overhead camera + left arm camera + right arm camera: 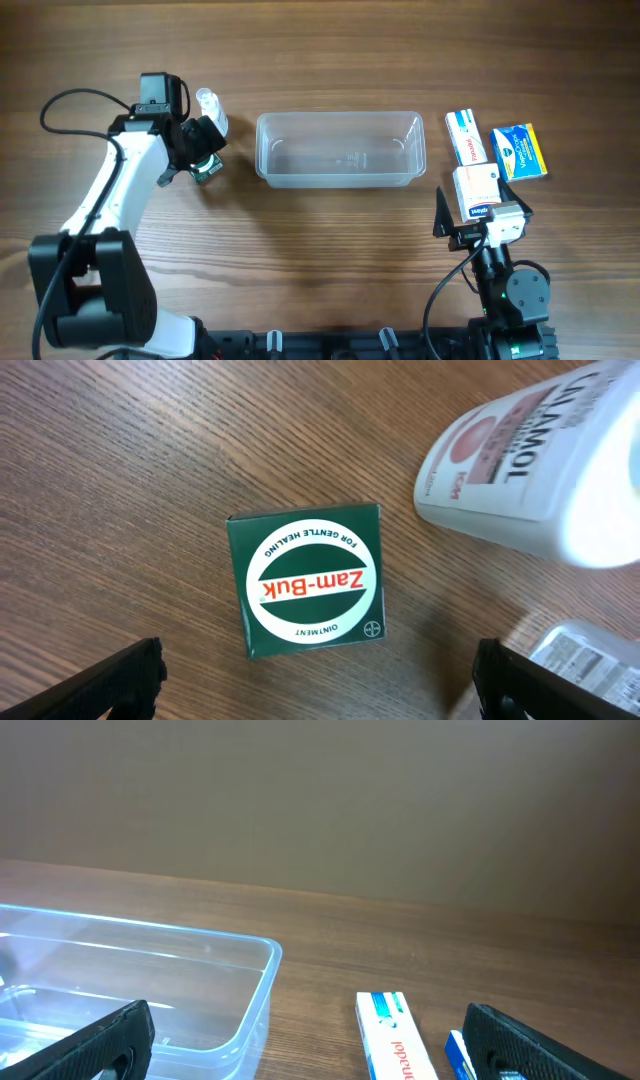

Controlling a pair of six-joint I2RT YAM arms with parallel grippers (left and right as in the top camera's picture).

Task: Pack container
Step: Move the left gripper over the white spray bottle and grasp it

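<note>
Currently the container [340, 150] sits at the middle of the wooden table [330, 250], long side running left to right, open top facing up. It lies between the two arms and touches neither. The left gripper [205, 155] hangs just off the container's left end, apart from its wall. In the left wrist view the left gripper [318, 655] has its jaws spread wide. A green Zam-Buk box [308, 580] lies flat on the table below the gap, gripped by neither finger. A white bottle [540, 470] stands close beside that box on its far side. Overhead, the bottle [212, 115] is partly covered by the left wrist. The right gripper [480, 205] is off the container's right near corner, well clear of the rim. In the right wrist view the right gripper [308, 1015] is also spread wide, with the container's corner [200, 935] ahead to the left. Overhead, a white-and-red box [475, 185] lies at the right gripper's fingers; whether they touch it cannot be told. Beyond it, right of the container, lie a white box with teal print [465, 135] and a blue box [520, 152], side by side.
</note>
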